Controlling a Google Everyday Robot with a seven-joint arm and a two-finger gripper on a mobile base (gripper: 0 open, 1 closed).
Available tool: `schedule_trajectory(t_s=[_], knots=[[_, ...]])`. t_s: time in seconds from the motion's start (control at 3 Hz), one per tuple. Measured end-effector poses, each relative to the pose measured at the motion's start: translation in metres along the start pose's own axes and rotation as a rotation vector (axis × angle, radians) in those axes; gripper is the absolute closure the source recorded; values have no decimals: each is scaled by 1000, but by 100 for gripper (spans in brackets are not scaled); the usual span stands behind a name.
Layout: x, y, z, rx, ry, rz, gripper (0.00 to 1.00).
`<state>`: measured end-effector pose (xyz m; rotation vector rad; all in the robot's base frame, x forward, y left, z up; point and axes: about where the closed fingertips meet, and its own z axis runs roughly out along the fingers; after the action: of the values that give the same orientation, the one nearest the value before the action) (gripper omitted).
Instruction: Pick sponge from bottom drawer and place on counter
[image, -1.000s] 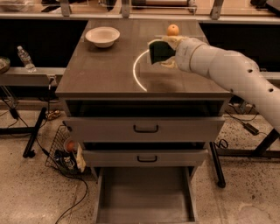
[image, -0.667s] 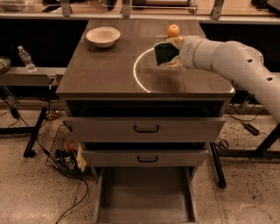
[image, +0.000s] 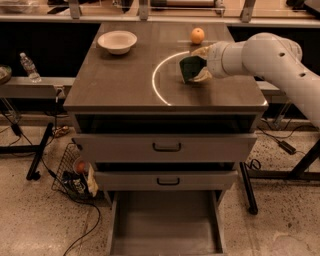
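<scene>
The sponge (image: 189, 68), dark green face showing, is held between the fingers of my gripper (image: 196, 65) low over the counter (image: 125, 80), at the right part of the white arc. I cannot tell whether the sponge touches the counter top. My white arm reaches in from the right. The bottom drawer (image: 165, 225) stands pulled out at the foot of the cabinet, its grey floor bare.
A pale bowl (image: 117, 41) sits at the counter's back left and an orange (image: 197, 35) at the back, just behind my gripper. Two drawer fronts with black handles (image: 166, 147) are below. A wire basket (image: 75, 175) and cables lie on the floor at left.
My gripper has carried the sponge slightly right and down toward the counter top, closer to the inside of the white arc.
</scene>
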<state>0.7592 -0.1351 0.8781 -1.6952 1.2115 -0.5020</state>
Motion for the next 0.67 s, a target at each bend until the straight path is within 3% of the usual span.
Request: schedule_trajectory(t_s=[0.33,0.67], knots=[[0,4,3,-27,-5,1,30],[-5,-4,2,-12,-24,8,7]])
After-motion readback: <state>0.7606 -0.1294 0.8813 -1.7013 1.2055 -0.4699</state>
